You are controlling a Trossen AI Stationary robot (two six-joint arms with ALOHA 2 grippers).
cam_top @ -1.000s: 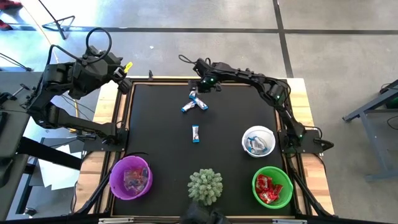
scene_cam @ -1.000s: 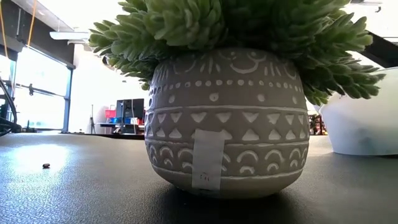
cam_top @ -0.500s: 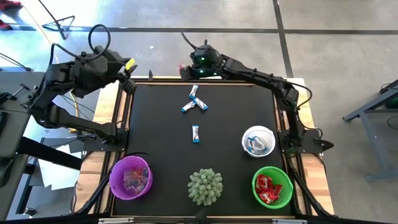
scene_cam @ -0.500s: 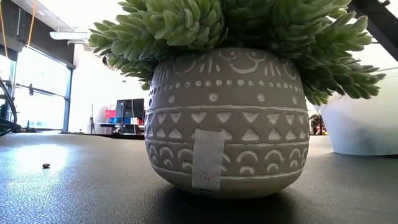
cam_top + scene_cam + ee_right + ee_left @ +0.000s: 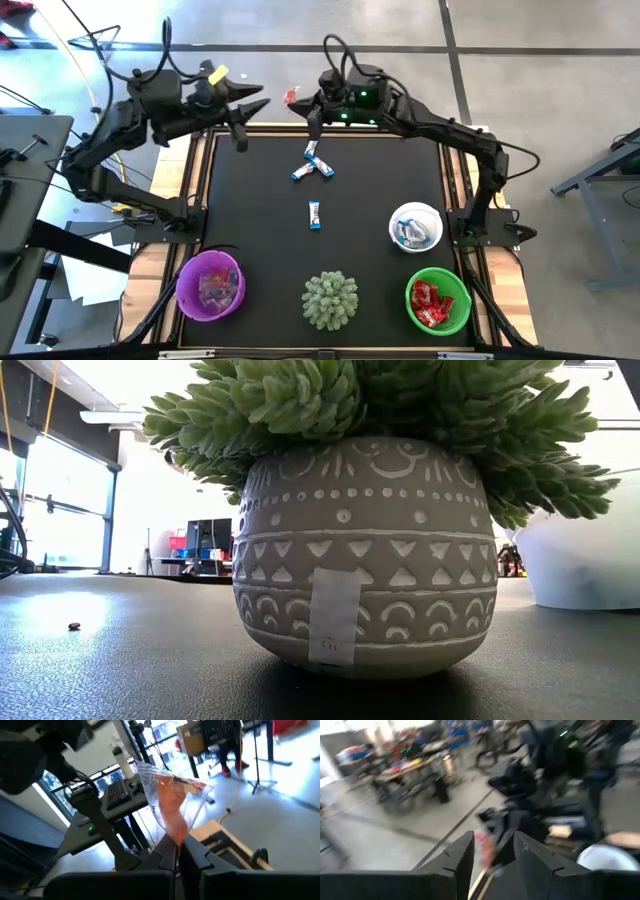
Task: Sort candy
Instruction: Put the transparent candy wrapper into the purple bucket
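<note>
The right gripper (image 5: 296, 99) was clamped on a red candy (image 5: 172, 805), held beyond the worktop's (image 5: 260, 240) far edge, its long axis running out from the fingertips. The left gripper (image 5: 252, 108) hung nearby, fingers apart. Four blue-and-white candies (image 5: 316, 165) lay on the black worktop between that edge and the spiky plant (image 5: 330, 298).

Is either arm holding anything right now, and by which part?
The right tool pinches a red candy by one end of its clear wrapper. The left tool is open and holds nothing.
</note>
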